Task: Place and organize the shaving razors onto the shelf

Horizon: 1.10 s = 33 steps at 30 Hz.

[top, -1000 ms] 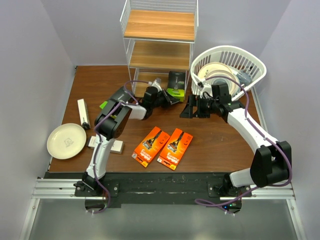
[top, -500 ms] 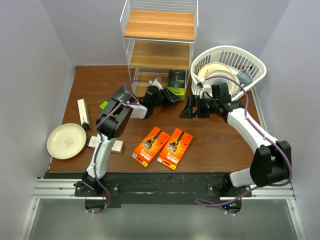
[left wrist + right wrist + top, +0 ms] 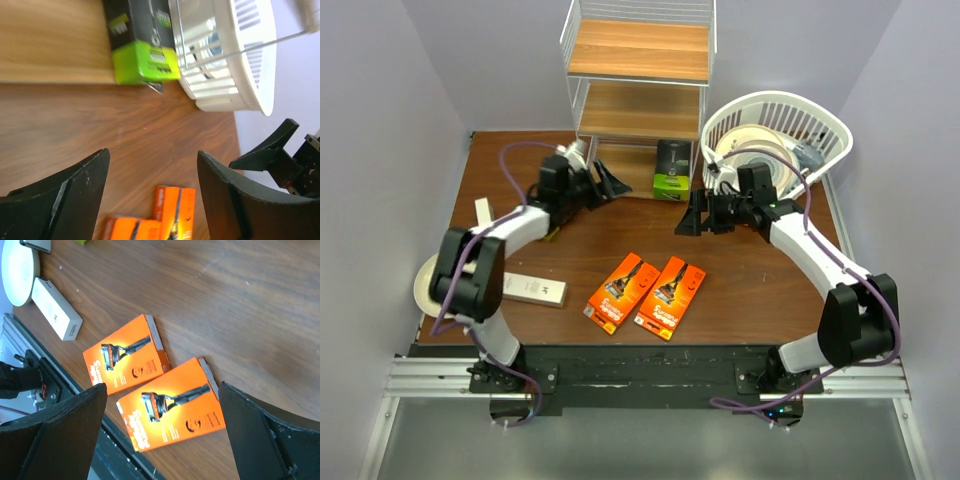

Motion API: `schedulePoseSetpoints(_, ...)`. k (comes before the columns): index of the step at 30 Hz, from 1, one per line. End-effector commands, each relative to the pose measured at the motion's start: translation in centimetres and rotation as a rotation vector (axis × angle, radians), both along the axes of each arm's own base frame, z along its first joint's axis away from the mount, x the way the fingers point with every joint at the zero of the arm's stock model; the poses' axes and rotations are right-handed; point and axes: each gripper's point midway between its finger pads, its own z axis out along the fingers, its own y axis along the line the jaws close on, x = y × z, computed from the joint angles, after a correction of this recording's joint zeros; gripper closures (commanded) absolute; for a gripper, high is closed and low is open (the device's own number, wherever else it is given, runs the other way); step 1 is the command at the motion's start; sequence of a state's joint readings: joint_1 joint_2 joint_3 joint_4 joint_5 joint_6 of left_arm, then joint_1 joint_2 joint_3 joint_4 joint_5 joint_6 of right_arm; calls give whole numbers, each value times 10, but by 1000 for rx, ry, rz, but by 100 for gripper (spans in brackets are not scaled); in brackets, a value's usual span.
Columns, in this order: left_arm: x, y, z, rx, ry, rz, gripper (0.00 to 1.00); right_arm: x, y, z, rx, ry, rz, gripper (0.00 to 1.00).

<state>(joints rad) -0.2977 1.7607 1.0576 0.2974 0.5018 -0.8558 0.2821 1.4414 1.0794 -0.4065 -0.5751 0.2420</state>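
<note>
Left claw [image 3: 608,182]: jaws spread wide, nothing held. It hangs low just in front of the shelf [image 3: 582,88], at the left end of its bottom tier.
Right claw [image 3: 688,213]: jaws also wide apart, empty. It sits in front of the shelf's right end, a little farther out from it than the left claw, over bare table [image 3: 760,290].

Farthest out from the shelf, toward the arm bases:
- Two orange cards [image 3: 620,291] [image 3: 670,297] lie flat, face up, side by side and touching or nearly so. Both are angled the same way, each printed with a razor. The right wrist view looks down on them.
- Slim white box [image 3: 533,289] lies flat, out to the left of the cards, well apart from the shelf.
- Cream plate [image 3: 423,285] lies beyond that box on the left, partly hidden by the left arm.

Midway to the shelf:
- Second slim white box [image 3: 481,213] lies off to the shelf's left, close beside the left forearm.

At the shelf:
- Black box [image 3: 672,168] lies flat on the lowest board, at its right end, its lime-green end facing front at the board's edge.
- White slotted basket [image 3: 820,128] stands just beside the shelf's right side. Cream plates [image 3: 750,142] lie inside it.
</note>
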Motion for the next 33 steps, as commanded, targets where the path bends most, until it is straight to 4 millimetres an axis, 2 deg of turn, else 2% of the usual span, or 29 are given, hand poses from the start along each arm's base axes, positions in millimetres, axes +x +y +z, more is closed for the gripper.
schedulePoseSetpoints(1,-6,85,7,255,-72,30,23,16,38,30,36,-163,80,3)
schedulePoseSetpoints(2,-9,103,1,308,-52,40,23,10,53,31,36,-173,118,3)
schedulePoseSetpoints(3,-1,119,6,330,-63,68,23,12,61,36,50,-200,127,3)
schedulePoseSetpoints(4,8,148,6,370,-59,133,23,12,69,30,49,-195,136,3)
schedulePoseSetpoints(5,12,163,6,412,-52,150,23,8,83,31,64,-189,155,3)
schedulePoseSetpoints(7,24,202,-1,476,-48,249,23,15,98,34,81,-209,154,3)
schedulePoseSetpoints(8,31,214,-2,505,-65,284,23,15,108,27,84,-185,154,3)
schedulePoseSetpoints(9,36,227,-10,524,-51,319,22,20,115,30,94,-196,149,3)
schedulePoseSetpoints(10,41,233,-14,538,-52,339,22,25,120,29,101,-190,136,3)
schedulePoseSetpoints(11,49,237,-12,542,-83,344,22,28,128,18,107,-152,119,4)
schedulePoseSetpoints(13,57,239,-27,554,-70,337,24,40,141,23,137,-161,93,4)
schedulePoseSetpoints(14,63,239,-25,557,-86,335,24,39,150,19,152,-125,78,4)
schedulePoseSetpoints(15,66,240,-33,559,-76,326,24,44,159,15,164,-107,76,4)
schedulePoseSetpoints(17,71,241,-37,580,-82,304,24,42,173,8,184,-56,72,4)
schedulePoseSetpoints(18,72,241,-48,586,-61,290,25,47,180,0,178,-41,64,4)
schedulePoseSetpoints(20,70,241,-58,598,-45,267,28,48,192,1,194,-41,64,4)
schedulePoseSetpoints(21,68,238,-61,594,-41,252,33,53,197,-2,197,-45,66,4)
schedulePoseSetpoints(23,57,228,-69,559,-29,206,38,57,203,-3,193,-58,80,4)
schedulePoseSetpoints(24,52,226,-65,544,-34,199,41,60,206,2,199,-70,84,4)
schedulePoseSetpoints(25,46,219,-66,515,-25,179,44,63,207,-6,190,-61,82,4)
schedulePoseSetpoints(26,33,216,-77,506,11,167,46,64,207,-9,179,-60,85,4)
schedulePoseSetpoints(28,20,209,-77,474,31,166,50,67,210,-15,173,-54,89,4)
schedulePoseSetpoints(29,6,206,-87,465,61,161,53,68,210,-17,173,-50,87,4)
schedulePoseSetpoints(30,1,203,-83,459,55,160,54,68,212,-19,173,-47,89,4)
schedulePoseSetpoints(33,-25,191,-88,440,84,147,58,69,212,-28,167,-23,79,4)
